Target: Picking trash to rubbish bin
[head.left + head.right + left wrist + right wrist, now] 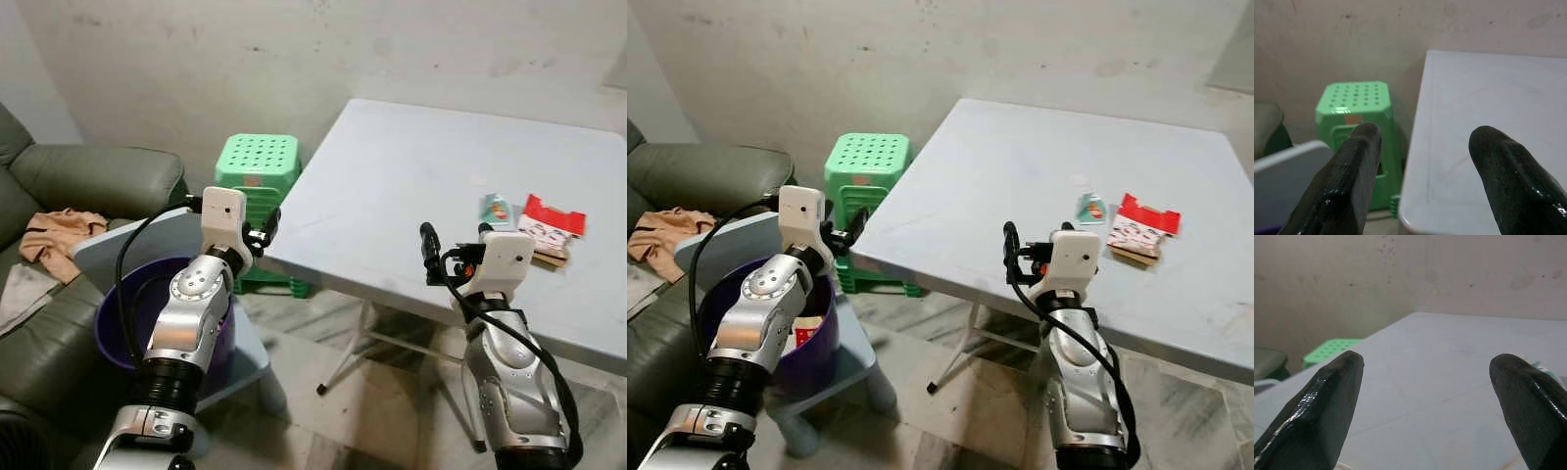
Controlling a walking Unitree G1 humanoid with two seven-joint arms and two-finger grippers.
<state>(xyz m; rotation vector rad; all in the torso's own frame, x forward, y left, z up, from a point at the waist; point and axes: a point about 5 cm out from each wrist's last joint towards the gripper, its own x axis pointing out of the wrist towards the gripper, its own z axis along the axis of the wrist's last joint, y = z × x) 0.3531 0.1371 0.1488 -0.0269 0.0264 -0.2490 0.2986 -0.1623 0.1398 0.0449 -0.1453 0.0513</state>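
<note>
The right gripper [1425, 406] hangs low over the near part of the table with its two blunt, glossy black fingers [1322, 406] spread wide and nothing between them; from the head cameras it sits at the front edge of the pale grey table [411, 166], just short of the trash. The left gripper [1422, 176] is likewise released, its rounded rubbery fingers [1347, 181] parted and empty, pointing at the table's left corner with the green stool behind. The table top is a smooth, matte square slab, faintly scuffed, on thin white metal legs [343, 362]. Toward its right side lie the pieces of trash: a small teal and white packet [496, 209], flat and crumpled, and just beside it a red and white cardboard wrapper [551, 223] with a notched red flap, resting on a thin tan piece. Both are near the right gripper but not touching it. The rubbish bin [818, 338] is a round purple plastic tub standing on a low light-blue stool [857, 352] under the left arm; something red and white lies inside it. Behind stands a bright green plastic stool [258, 162] with a perforated square seat, against a stained, rough plaster wall [196, 59]. At the left is a dark green leather sofa [93, 176] with a rumpled peach cloth [59, 233] on it.
</note>
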